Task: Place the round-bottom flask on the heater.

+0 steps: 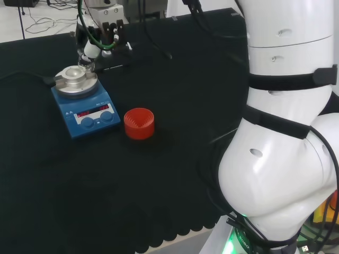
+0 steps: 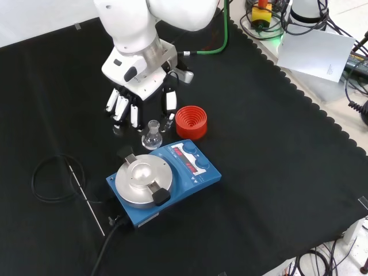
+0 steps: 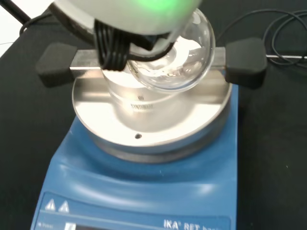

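The clear round-bottom flask (image 2: 152,139) hangs bulb down from the hand (image 2: 144,86), its neck pinched between the fingers (image 2: 122,107) and the thumb. In the front view it sits just beyond the far edge of the blue heater (image 2: 192,172), close to the round silver plate (image 2: 144,183). The head view shows the flask (image 1: 85,67) under the hand (image 1: 91,50) at the far rim of the heater (image 1: 87,114). In the wrist view the bulb (image 3: 177,57) floats a little above the plate (image 3: 148,120), under the blurred white hand (image 3: 124,12).
A red ribbed stand (image 2: 191,122) sits beside the heater, the same stand (image 1: 139,123) showing to its right in the head view. A thin probe rod (image 2: 86,198) and a looped black cable (image 2: 52,178) lie left of the heater. The arm's white links (image 1: 286,132) stand at the right.
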Available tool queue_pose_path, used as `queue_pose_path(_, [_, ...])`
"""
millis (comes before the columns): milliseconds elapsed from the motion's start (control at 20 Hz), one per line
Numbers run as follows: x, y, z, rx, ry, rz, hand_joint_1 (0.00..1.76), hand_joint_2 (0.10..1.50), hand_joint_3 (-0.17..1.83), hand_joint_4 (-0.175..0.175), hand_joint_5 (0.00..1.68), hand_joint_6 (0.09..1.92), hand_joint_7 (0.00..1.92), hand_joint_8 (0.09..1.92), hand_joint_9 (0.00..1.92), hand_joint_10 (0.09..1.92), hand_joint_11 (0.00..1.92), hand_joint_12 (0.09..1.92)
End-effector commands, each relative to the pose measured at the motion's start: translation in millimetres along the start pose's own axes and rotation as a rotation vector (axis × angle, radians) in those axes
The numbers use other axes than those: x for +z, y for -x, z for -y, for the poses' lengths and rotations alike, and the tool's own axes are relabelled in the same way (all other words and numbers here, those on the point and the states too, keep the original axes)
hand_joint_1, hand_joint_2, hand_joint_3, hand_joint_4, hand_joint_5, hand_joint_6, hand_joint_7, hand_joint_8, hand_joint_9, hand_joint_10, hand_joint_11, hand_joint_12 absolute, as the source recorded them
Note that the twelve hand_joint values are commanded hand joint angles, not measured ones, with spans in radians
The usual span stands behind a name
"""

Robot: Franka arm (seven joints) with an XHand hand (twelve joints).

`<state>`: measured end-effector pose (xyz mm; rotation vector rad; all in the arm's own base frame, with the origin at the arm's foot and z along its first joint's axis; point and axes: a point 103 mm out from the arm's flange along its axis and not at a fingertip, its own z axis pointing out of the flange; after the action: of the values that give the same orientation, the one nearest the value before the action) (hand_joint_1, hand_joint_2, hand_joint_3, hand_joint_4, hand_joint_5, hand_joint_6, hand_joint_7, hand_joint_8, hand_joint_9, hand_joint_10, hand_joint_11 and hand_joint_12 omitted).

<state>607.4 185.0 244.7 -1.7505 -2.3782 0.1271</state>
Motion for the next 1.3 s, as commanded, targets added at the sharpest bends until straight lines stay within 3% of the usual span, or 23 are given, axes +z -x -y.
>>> queue_pose_path(50, [8.0,-3.4,-18.1,-0.021,-0.016,-0.014,1.13,0.62,0.80,0.099,1.21,0.85,0.45,0.66,0.78,0.54,0.51,1.28])
queue_pose_path(550, [11.5,2.1,-41.6,-0.020,-0.036,-0.005,1.13,0.62,0.80,0.099,1.21,0.85,0.45,0.66,0.78,0.54,0.52,1.28])
queue_pose_path(1300, [24.4,-6.7,-66.2,-0.055,-0.067,0.010,1.13,0.61,0.80,0.098,1.21,0.85,0.45,0.66,0.78,0.54,0.52,1.28])
